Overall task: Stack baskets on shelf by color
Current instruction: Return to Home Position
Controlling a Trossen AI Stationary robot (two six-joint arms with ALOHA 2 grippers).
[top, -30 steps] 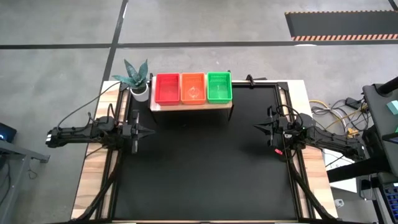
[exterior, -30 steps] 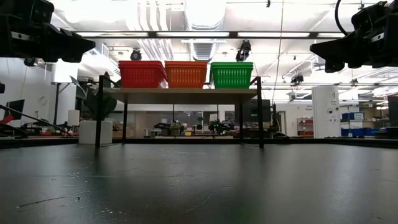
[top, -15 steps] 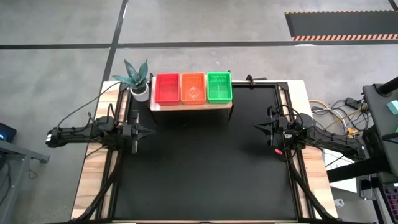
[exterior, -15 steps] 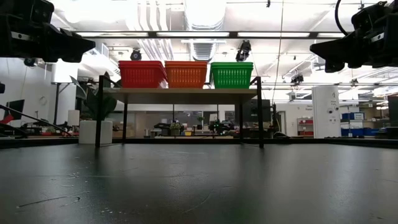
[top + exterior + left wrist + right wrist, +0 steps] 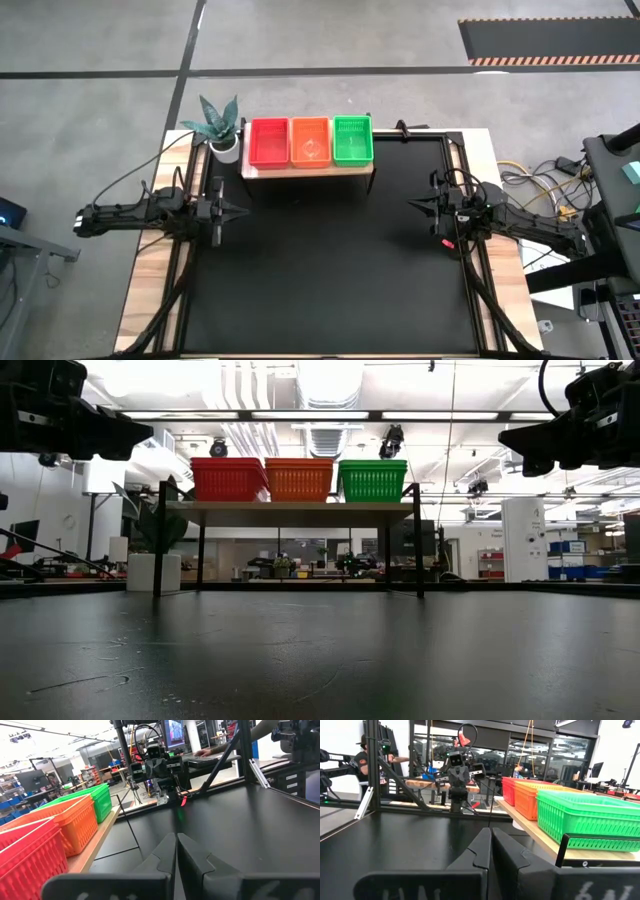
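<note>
Three basket stacks stand side by side on the wooden shelf [image 5: 308, 170] at the table's far edge: red [image 5: 269, 142] on the left, orange [image 5: 310, 141] in the middle, green [image 5: 352, 139] on the right. They rest on the shelf board by their bottoms [image 5: 298, 500]. My left gripper [image 5: 241, 211] hangs shut over the table's left side, pointing level toward the middle, empty [image 5: 176, 851]. My right gripper [image 5: 412, 205] hangs shut over the right side, pointing level toward the middle, also empty [image 5: 490, 845].
A potted plant [image 5: 219, 127] stands at the far left corner beside the shelf. The black tabletop [image 5: 330, 270] lies between the arms. Cables [image 5: 540, 185] lie beyond the table's right edge. A person [image 5: 365, 757] sits in the room past the left side.
</note>
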